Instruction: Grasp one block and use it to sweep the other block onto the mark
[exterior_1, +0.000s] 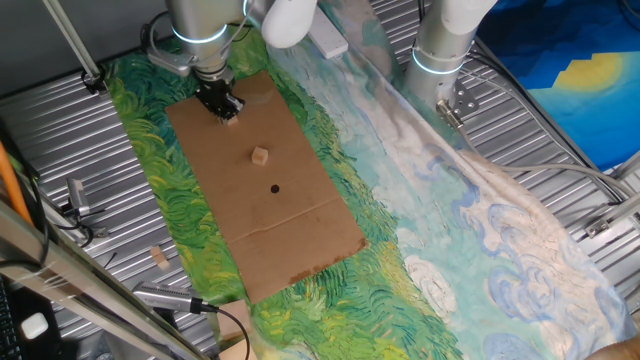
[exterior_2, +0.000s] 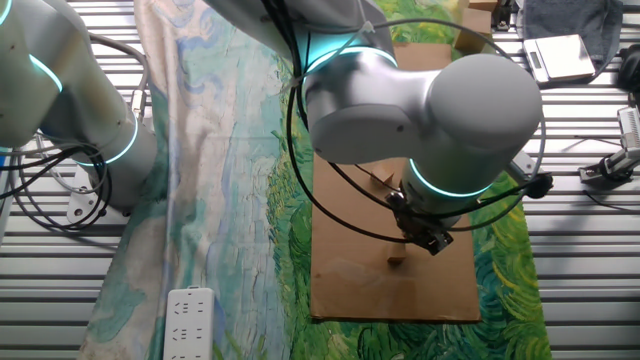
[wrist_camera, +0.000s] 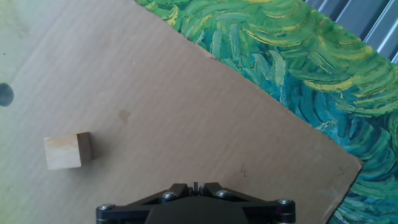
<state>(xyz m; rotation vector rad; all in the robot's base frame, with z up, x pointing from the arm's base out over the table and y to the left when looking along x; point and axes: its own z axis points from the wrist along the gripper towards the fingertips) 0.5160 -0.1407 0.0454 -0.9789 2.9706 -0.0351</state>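
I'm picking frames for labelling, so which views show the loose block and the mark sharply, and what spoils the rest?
One fixed view: block and mark small but crisp. The other fixed view: the arm hides most of the cardboard, no mark visible. Hand view: block clear, mark cut at the edge and soft.

Loose wooden block (exterior_1: 260, 155) on cardboard, just short of black mark (exterior_1: 275, 188).

Matt cardboard sheet (exterior_1: 290, 215) (pale wooden block (exterior_1: 260, 155))

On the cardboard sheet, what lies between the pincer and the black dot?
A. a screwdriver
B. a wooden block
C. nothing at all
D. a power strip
B: in one fixed view a wooden block sits on the cardboard between the pincer and the black dot.
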